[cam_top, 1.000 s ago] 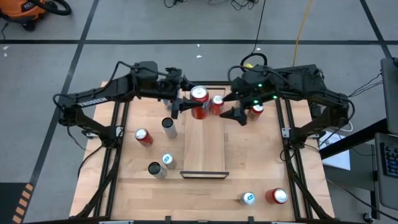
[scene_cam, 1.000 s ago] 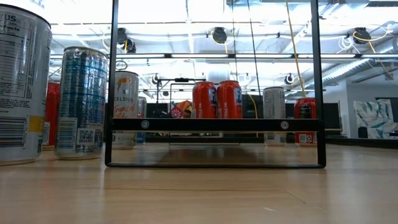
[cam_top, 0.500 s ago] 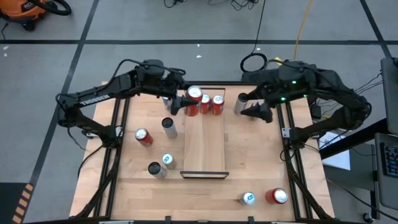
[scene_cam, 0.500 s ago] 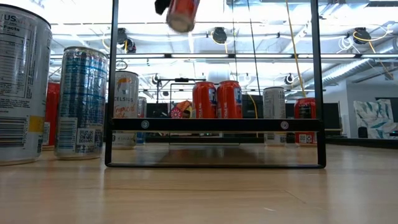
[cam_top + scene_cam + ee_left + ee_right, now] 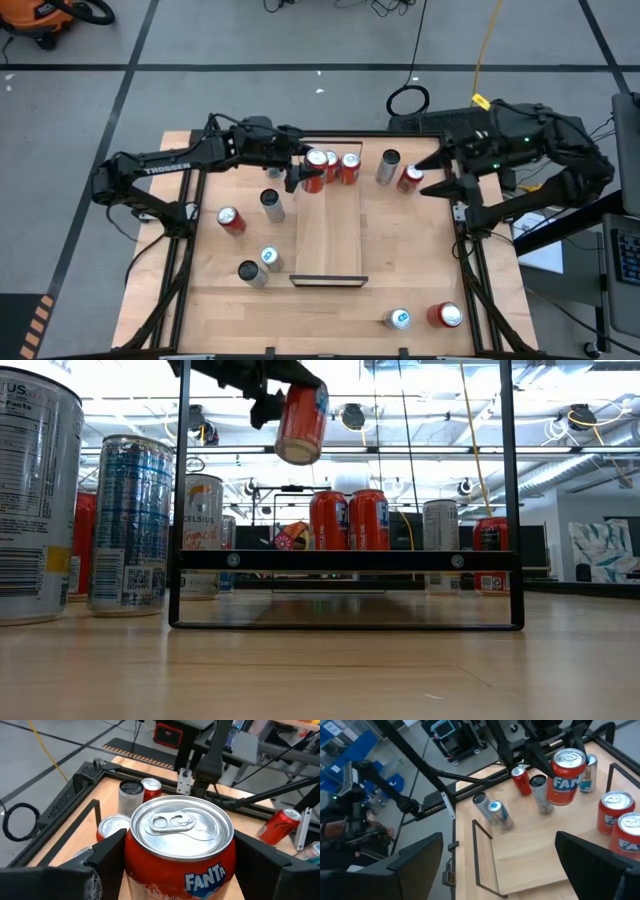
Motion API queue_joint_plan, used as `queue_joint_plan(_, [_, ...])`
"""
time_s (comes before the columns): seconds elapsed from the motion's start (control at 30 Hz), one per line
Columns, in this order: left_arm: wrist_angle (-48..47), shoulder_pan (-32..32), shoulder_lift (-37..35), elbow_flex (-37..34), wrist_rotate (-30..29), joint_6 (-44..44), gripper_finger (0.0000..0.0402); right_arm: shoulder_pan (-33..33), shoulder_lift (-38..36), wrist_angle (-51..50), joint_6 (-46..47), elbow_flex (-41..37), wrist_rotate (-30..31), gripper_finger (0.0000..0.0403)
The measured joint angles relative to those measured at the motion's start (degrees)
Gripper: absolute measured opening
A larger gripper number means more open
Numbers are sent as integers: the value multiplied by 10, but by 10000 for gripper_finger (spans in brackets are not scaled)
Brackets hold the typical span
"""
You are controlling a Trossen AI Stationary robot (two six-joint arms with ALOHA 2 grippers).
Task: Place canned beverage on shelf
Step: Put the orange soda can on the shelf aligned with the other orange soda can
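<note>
Two Fanta cans (image 5: 340, 166) already at the shelf's (image 5: 328, 240) far end; my left gripper (image 5: 303, 173) clamps a third Fanta can (image 5: 316, 161) aloft. I'd lower it straight, just left of them. Right gripper (image 5: 440, 187) gapes empty, far right.

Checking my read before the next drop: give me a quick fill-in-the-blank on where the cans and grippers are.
1. The left gripper holds an orange ____ can.
2. That can hangs in the air, ____ the shelf.
3. ____ orange cans already stand at the shelf's far end.
4. The right gripper is ____.

Missing: Fanta; above; Two; open
</note>
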Motion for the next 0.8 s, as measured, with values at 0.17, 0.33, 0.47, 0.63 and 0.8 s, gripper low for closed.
queue_joint_plan(0.17, [17,-11,0,1,-2,-11,287,3,-6,0,-27,0,1,361])
queue_joint_plan(0.33, [16,-20,0,1,-4,-12,287,3,-5,0,-50,0,0,361])
queue_joint_plan(0.47, [36,-26,0,1,-13,-11,287,3,-4,0,-63,0,0,361])
queue_joint_plan(0.63, [62,-16,-10,1,-21,28,287,3,-4,0,-61,0,0,361])
queue_joint_plan(0.8, [63,7,-14,-21,-19,64,287,3,-4,1,-44,0,2,361])
